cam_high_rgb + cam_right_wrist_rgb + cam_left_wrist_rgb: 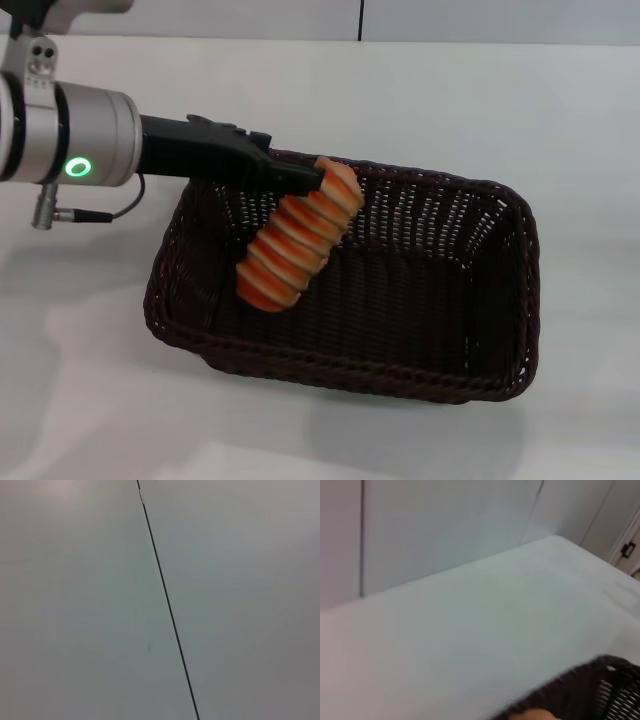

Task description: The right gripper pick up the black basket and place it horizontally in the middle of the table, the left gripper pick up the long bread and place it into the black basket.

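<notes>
The black basket (480, 300) lies lengthwise across the middle of the white table (560, 110). My left gripper (318, 180), on the arm with the green-lit ring, reaches in from the left over the basket's back left corner. It is open at the upper end of the long bread (295, 240), an orange-and-tan ridged loaf. The loaf is tilted, its lower end down inside the basket. In the left wrist view a stretch of the basket's rim (590, 680) and a sliver of the bread (535, 715) show. The right gripper is out of view.
White tabletop (80, 400) surrounds the basket on all sides. A wall with a dark vertical seam (360, 20) runs behind the table's far edge. The right wrist view shows only a plain grey surface with a thin dark seam (167, 605).
</notes>
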You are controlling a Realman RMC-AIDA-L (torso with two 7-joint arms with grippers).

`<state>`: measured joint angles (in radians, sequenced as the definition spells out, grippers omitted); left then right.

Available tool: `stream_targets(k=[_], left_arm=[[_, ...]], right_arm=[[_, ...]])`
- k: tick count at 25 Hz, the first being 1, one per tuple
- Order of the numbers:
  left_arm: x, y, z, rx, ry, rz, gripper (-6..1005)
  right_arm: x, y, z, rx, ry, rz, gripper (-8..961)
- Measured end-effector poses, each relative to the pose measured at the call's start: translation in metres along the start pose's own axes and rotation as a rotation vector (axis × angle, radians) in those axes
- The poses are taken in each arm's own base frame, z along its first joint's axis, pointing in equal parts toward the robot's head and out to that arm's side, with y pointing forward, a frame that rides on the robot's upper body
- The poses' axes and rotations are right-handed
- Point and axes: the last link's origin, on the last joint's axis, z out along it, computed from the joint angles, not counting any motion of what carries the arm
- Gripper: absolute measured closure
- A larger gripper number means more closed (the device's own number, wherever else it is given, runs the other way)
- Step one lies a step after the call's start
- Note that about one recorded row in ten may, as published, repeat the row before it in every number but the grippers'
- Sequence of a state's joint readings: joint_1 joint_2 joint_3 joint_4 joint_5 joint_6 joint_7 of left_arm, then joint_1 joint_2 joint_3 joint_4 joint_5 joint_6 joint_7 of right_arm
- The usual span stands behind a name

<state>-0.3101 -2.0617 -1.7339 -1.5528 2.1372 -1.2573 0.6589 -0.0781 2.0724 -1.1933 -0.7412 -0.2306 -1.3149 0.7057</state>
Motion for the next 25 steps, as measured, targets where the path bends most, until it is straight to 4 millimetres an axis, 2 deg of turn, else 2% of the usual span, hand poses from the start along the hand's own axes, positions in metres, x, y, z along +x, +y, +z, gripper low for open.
stream_targets(k=[1, 5, 6, 8, 10, 11, 13, 16, 17, 19, 20, 21, 22, 24, 25], left_arm=[[0.0, 0.0, 0.0, 0.0, 0.0, 0.0, 146], [0.009, -0.03, -0.011, 0.192, 0.157, 0.132, 144], [0.009, -0.03, -0.011, 0.192, 0.157, 0.132, 145], [0.016, -0.059, -0.022, 0.416, 0.302, 0.206, 146], [0.016, -0.078, -0.029, 0.588, 0.39, 0.239, 147], [0.015, -0.089, -0.033, 0.732, 0.449, 0.262, 147], [0.007, -0.101, -0.034, 0.925, 0.521, 0.276, 148], [0.001, -0.104, -0.032, 0.996, 0.541, 0.282, 149], [-0.016, -0.108, -0.027, 1.163, 0.601, 0.298, 150], [-0.031, -0.108, -0.023, 1.243, 0.664, 0.294, 151], [-0.031, -0.108, -0.023, 1.243, 0.664, 0.294, 151], [-0.053, -0.112, -0.022, 1.254, 0.765, 0.216, 151], [-0.065, -0.115, -0.023, 1.242, 0.793, 0.169, 152], [-0.085, -0.121, -0.027, 1.201, 0.855, 0.07, 153], [-0.103, -0.125, -0.03, 1.156, 0.903, -0.033, 153]], right_arm=[[-0.001, 0.0, 0.0, -0.003, -0.004, -0.001, 122], [-0.002, 0.002, -0.001, -0.012, -0.014, -0.001, 122], [-0.002, 0.002, -0.001, -0.014, -0.014, -0.001, 122], [-0.002, 0.002, -0.001, -0.019, -0.009, 0.003, 123], [-0.002, 0.003, -0.001, -0.024, -0.006, 0.007, 123], [-0.002, 0.002, -0.001, -0.025, -0.005, 0.007, 123], [-0.002, 0.002, -0.001, -0.024, -0.005, 0.007, 123], [-0.002, 0.001, -0.004, -0.017, -0.004, -0.007, 123], [-0.002, 0.0, -0.006, -0.009, -0.005, -0.017, 123], [-0.002, -0.005, -0.013, 0.015, -0.016, -0.048, 123], [-0.004, -0.011, -0.022, 0.041, -0.045, -0.083, 123], [-0.004, -0.011, -0.022, 0.041, -0.045, -0.083, 123], [-0.007, -0.018, -0.033, 0.085, -0.08, -0.11, 123], [-0.007, -0.022, -0.039, 0.118, -0.097, -0.119, 123], [-0.007, -0.028, -0.046, 0.164, -0.109, -0.127, 123]])
